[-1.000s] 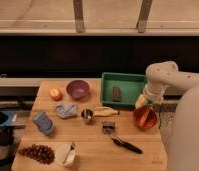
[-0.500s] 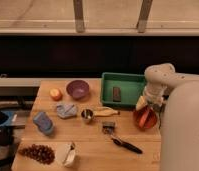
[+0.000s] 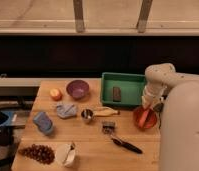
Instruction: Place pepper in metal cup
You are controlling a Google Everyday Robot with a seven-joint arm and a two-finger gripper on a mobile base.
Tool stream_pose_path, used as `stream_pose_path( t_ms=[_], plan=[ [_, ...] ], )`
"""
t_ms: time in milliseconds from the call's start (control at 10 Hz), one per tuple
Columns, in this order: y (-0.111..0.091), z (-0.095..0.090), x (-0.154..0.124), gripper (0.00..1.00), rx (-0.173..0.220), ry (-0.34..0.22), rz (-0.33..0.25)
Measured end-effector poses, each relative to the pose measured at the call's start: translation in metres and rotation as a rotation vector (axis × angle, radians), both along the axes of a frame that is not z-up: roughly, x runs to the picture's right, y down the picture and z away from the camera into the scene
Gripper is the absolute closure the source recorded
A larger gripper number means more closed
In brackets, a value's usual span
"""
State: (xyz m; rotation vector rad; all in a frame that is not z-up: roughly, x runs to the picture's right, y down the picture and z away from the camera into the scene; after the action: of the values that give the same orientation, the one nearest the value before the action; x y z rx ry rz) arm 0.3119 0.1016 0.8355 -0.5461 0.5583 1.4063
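The metal cup [image 3: 86, 115] is a small shiny cup standing on the wooden table [image 3: 88, 140], near its middle. The pepper [image 3: 143, 115] shows as a slim red-orange streak lying in the round red-orange bowl [image 3: 149, 123] at the table's right edge. My gripper [image 3: 147, 103] hangs at the end of the white arm [image 3: 160, 75], right over that bowl and just above the pepper. The cup is well to the left of the gripper.
A green tray [image 3: 128, 79] holding a dark bar [image 3: 116, 93] sits behind the bowl. A purple bowl [image 3: 77, 89], an orange fruit [image 3: 55, 94], a grey cloth [image 3: 66, 110], a blue object [image 3: 43, 122], grapes [image 3: 37, 152], a white cup [image 3: 66, 154], a banana [image 3: 106, 112] and a black utensil [image 3: 126, 145] lie around.
The big white arm link at the right has hardly moved. The gripper has stayed over the red-orange bowl.
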Motion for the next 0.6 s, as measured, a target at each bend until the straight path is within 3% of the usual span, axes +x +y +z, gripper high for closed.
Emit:
stream_pose_path(
  t_ms=[200,300,600],
  plan=[
    [-0.0011,-0.0011,0.0001,0.94,0.003,0.000,-0.002],
    [-0.0022,-0.0018,-0.0001,0.99,0.006,0.000,-0.004],
    [-0.0081,-0.0061,0.0001,1.00,0.017,0.003,-0.014]
  ],
)
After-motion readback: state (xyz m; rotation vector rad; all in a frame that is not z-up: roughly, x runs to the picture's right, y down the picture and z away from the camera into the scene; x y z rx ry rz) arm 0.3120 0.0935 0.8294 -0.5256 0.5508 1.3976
